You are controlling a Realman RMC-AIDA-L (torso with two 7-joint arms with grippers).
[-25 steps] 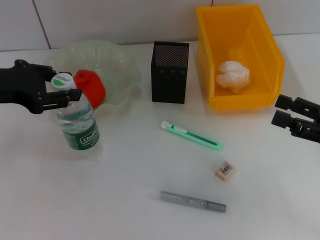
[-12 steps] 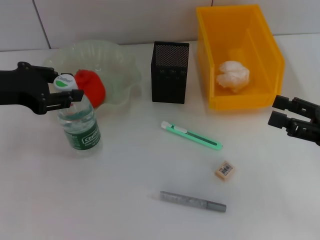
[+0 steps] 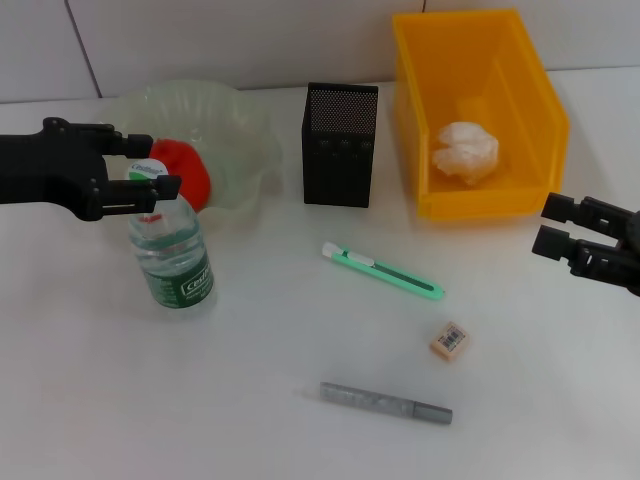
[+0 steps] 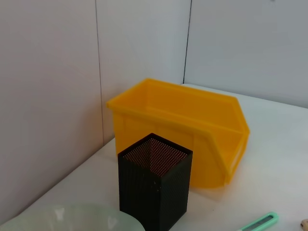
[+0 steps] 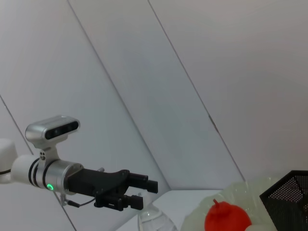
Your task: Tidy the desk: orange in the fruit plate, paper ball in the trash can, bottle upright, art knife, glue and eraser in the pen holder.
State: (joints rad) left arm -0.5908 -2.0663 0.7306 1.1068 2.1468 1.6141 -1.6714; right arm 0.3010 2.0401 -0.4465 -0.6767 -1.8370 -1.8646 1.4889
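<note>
Now, change: bottle point(image 3: 176, 258) has shifted nearer, toward the pen holder, since a second ago — upright on the desk point(image 3: 250, 400).
Left gripper point(image 3: 150, 165): fingers parted around the white cap, seemingly loose.
Label: green, writing unreadable.
Beyond gripper: lumpy orange point(image 3: 185, 172) in wavy translucent fruit plate point(image 3: 240, 125).
Right gripper point(image 3: 555, 225): parked, fingers apart, empty.

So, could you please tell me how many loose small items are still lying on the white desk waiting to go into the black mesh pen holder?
3. The mint-green art knife lies mid-desk, the beige eraser nearer the robot, the grey glue stick nearest.
</note>
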